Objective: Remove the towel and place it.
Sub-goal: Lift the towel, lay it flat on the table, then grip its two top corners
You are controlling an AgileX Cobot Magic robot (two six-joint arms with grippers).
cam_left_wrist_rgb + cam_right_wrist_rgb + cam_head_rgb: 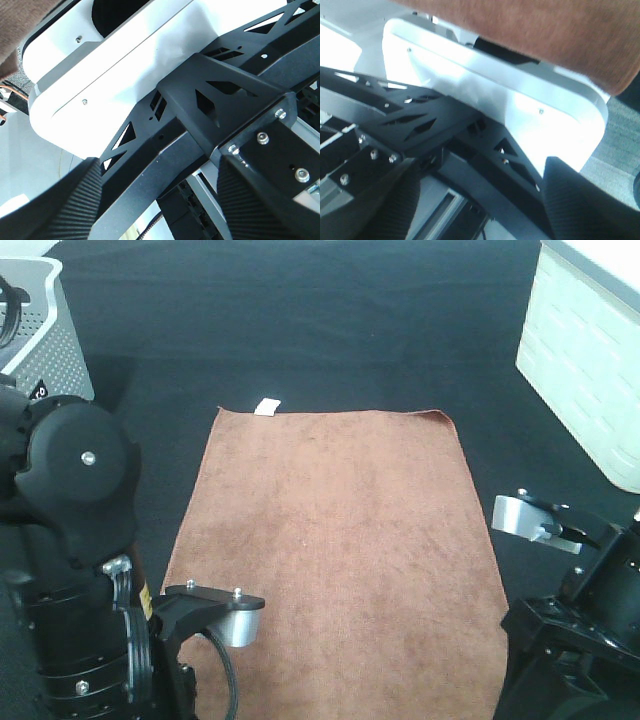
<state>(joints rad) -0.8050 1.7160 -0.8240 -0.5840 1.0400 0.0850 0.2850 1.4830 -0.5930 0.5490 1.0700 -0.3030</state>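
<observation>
The left gripper (159, 212) and the right gripper (480, 210) both have their jaws wide apart, with nothing between them. The wrist views catch only brown fringes. The high view shows the towel (335, 550) spread flat on the black table (330, 320), running from the middle to the near edge, with a grey basket (45, 330) at the far left corner.

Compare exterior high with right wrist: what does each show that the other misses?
Only exterior high: most of the towel lying flat on the black table, its white tag at the far edge, a grey basket far left, a white bin far right. Only right wrist: the right claw close up, fingers apart, nothing gripped, a white frame beyond. Both: the brown towel, though the wrist view catches just one edge.
</observation>
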